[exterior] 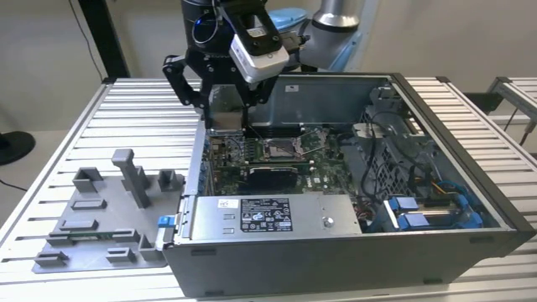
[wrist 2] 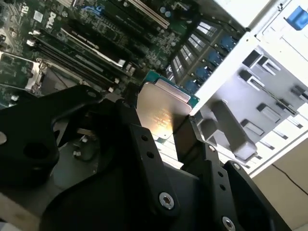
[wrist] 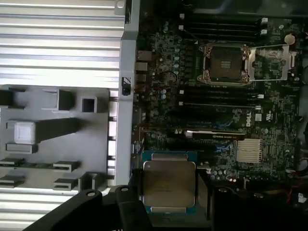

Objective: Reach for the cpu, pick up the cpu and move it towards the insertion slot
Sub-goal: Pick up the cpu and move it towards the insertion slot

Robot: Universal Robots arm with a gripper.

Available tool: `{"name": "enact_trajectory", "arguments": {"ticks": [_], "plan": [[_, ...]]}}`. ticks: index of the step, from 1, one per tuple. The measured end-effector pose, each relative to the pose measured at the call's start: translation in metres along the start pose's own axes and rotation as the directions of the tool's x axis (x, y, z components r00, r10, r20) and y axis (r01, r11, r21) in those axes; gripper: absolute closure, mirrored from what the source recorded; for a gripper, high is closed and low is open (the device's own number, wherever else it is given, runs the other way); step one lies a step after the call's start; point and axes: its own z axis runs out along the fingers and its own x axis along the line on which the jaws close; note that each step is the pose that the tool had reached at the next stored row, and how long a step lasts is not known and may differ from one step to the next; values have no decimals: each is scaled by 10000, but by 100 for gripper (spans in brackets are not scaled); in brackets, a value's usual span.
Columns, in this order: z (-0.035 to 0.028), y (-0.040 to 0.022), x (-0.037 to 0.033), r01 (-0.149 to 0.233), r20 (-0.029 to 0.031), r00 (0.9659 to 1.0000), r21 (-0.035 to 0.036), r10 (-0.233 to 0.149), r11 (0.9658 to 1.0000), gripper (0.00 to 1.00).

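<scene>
The cpu [wrist: 169,184], a thin silvery square chip on a green edge, sits clamped between my gripper's [wrist: 169,192] black fingers, so the gripper is shut on it. In the exterior view the gripper [exterior: 226,119] hangs with the cpu [exterior: 225,112] over the open case's wall on that view's left, above the motherboard's edge. The insertion slot [exterior: 281,149], a silver-framed socket with a dark centre and its lid swung open, lies a short way off toward the exterior view's right. In the first wrist view the slot [wrist: 225,64] is apart from the chip. The second wrist view shows the cpu [wrist 2: 161,113] held edge-on.
The open computer case [exterior: 336,248] stands on a slatted metal table [exterior: 84,119]. A grey plastic tray [exterior: 100,255] with posts and blocks lies beside it on the exterior view's left. Cables and blue drive brackets [exterior: 428,211] crowd the case's other end.
</scene>
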Motion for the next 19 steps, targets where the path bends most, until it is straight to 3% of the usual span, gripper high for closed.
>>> {"name": "enact_trajectory", "arguments": {"ticks": [11,19], "plan": [[-2,-8,-464,-2,0,10000,0,2,10000,100],[-2,-11,-651,-127,4,9999,0,127,9999,100]]}}
